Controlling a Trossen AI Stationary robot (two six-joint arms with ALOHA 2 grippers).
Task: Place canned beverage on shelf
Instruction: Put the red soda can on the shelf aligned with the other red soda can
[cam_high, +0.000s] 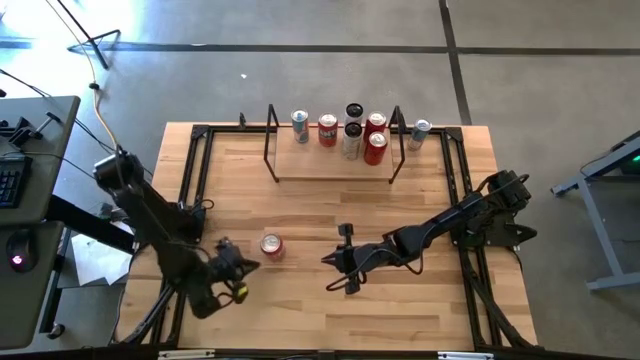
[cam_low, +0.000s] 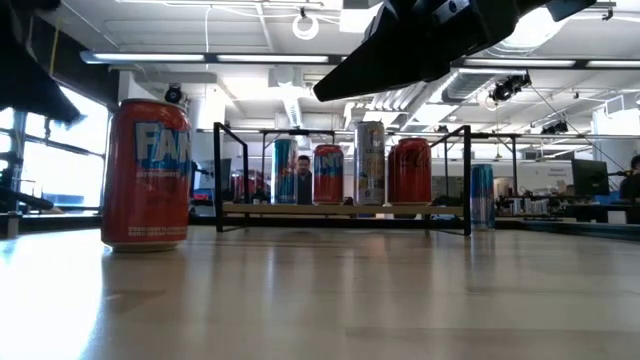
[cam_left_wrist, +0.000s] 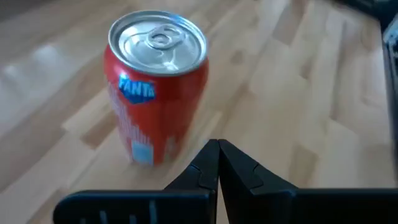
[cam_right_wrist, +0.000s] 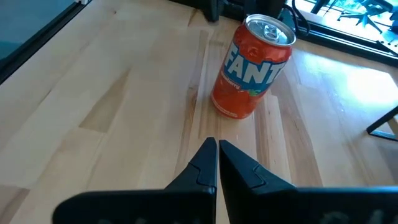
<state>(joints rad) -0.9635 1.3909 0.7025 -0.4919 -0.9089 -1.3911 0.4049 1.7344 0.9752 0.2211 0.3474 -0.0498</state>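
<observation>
A red-orange Fanta can (cam_high: 271, 246) stands upright on its base on the wooden tabletop, near the front. It also shows in the low view (cam_low: 147, 175). My left gripper (cam_high: 250, 266) sits just to the can's near-left, fingers shut (cam_left_wrist: 217, 154), a short way off the can (cam_left_wrist: 158, 87). My right gripper (cam_high: 332, 260) hangs to the can's right, also shut (cam_right_wrist: 217, 149), pointing toward the can (cam_right_wrist: 252, 68) with bare table between. The shelf (cam_high: 335, 178), a light plank with black rod frames, stands at the far edge (cam_low: 345, 208).
Several cans (cam_high: 350, 133) stand in a row on the shelf, red and silver ones among them (cam_low: 370, 162). One blue-silver can (cam_high: 420, 133) stands on the table just right of the shelf. A black frame (cam_high: 195, 170) runs along the table's sides.
</observation>
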